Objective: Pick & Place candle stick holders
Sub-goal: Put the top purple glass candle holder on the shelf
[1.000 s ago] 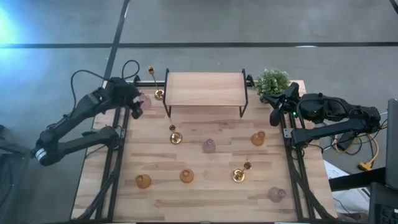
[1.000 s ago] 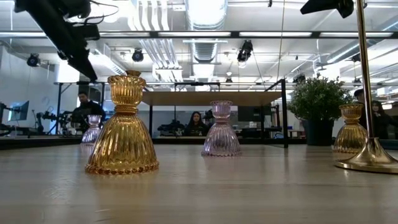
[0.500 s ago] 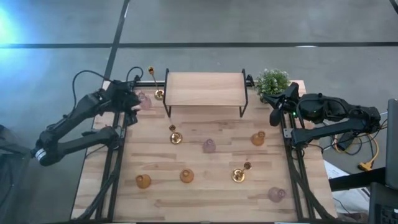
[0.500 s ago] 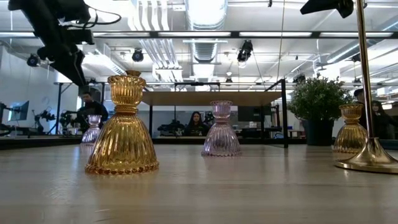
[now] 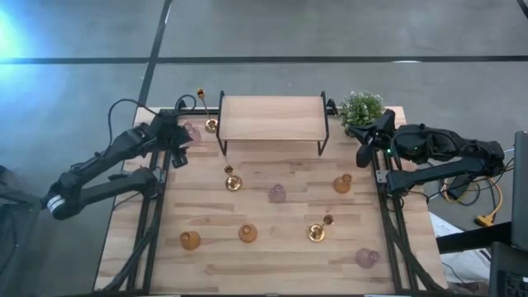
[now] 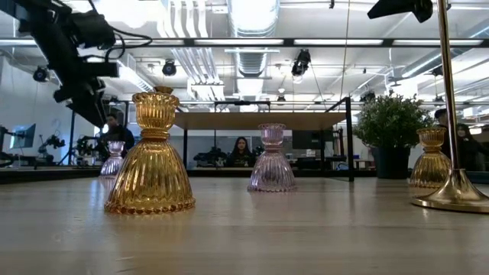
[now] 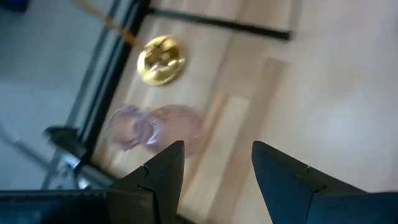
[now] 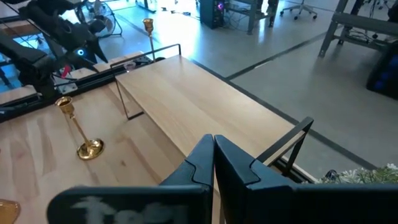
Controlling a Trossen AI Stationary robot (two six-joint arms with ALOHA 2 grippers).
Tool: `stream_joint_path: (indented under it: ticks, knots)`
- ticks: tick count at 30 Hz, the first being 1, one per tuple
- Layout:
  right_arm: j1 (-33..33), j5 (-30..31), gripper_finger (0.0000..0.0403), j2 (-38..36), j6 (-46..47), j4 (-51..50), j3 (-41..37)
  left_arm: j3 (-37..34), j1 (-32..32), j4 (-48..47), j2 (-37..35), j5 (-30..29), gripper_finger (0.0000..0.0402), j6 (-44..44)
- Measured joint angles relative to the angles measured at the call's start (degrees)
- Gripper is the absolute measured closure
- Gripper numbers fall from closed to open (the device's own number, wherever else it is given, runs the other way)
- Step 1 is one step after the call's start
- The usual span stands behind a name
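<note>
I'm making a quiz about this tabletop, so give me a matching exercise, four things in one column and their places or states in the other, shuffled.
Things:
1. left gripper
2. right gripper
3. potted plant
4. wooden shelf

Places or states:
A. far right corner of the table
B. shut, beside the plant
C. open, over a pink glass holder
D. far middle of the table

Pairs: 1-C, 2-B, 3-A, 4-D

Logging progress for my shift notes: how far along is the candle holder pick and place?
Nothing looks placed: the wooden shelf is bare on top. In hand: the left gripper, open, hovers by the pink holder at the table's far left corner, not gripping. The right gripper waits shut. All holders remain on the table.
</note>
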Motion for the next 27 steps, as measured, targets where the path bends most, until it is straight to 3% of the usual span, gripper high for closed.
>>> stream_joint_path:
  ticks: [3,9,14,27]
  knots:
    - [0.0,1.0,0.0394,0.5,0.0,0.0,0.0,-2.0,0.0,4.3,0.4,-3.7,0.0209,-1.0]
    - [0.0,1.5,0.0394,1.6,0.0,0.0,0.0,-5.4,0.0,12.9,1.7,-4.0,0.0209,-0.7]
    - [0.0,1.5,0.0394,2.2,0.0,-0.1,0.0,-6.3,0.0,13.6,3.7,-7.6,0.0209,-0.7]
    - [0.0,1.9,0.0394,2.6,-0.3,0.0,0.0,-6.3,0.2,19.6,10.8,-10.2,0.0209,-1.3]
